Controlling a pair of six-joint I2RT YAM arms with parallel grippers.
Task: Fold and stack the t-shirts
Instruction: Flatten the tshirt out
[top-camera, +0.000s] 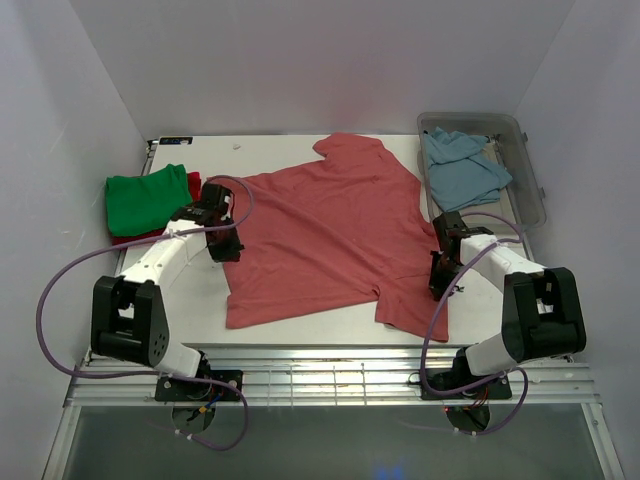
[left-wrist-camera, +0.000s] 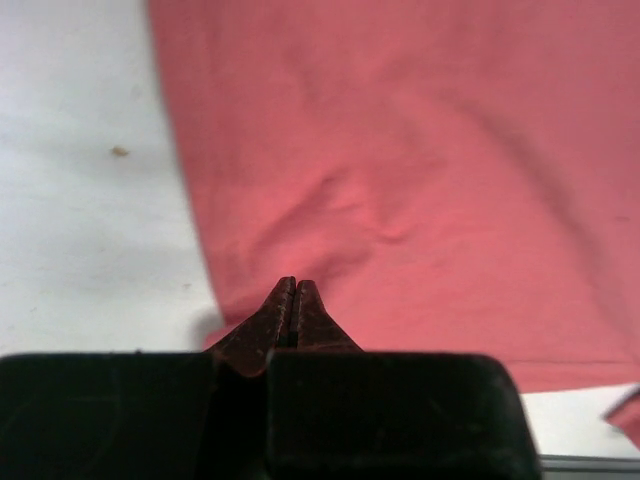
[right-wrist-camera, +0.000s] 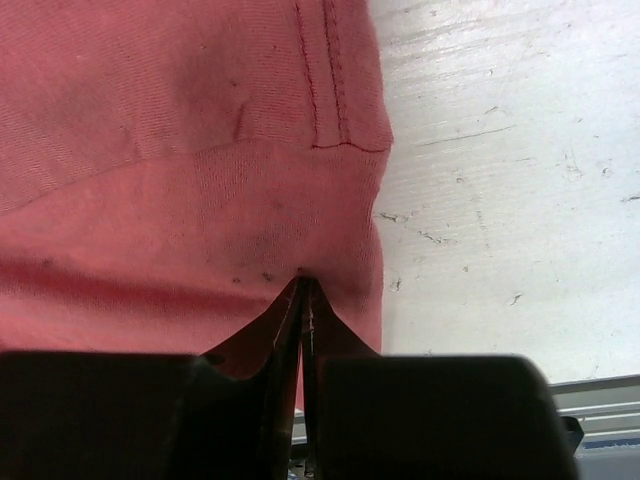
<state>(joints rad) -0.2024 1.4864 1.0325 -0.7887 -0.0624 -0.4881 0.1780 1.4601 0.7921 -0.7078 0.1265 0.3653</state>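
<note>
salmon-pink t-shirt (top-camera: 330, 235) lies spread flat on the table (top-camera: 195, 300) between the arms, long axis running near hem to far collar — the left gripper (top-camera: 222, 243) is shut and empty above its left side edge, the right gripper (top-camera: 440, 275) pressed together on its right side by the sleeve (cloth puckers at the right tips, so that one seems to pinch it). open room lies inward over the shirt: the green t-shirt (top-camera: 145, 197) on the red t-shirt (top-camera: 193, 183) crowds the far left, the clear bin (top-camera: 535, 190) with the light blue t-shirt (top-camera: 462, 170) the far right.
</note>
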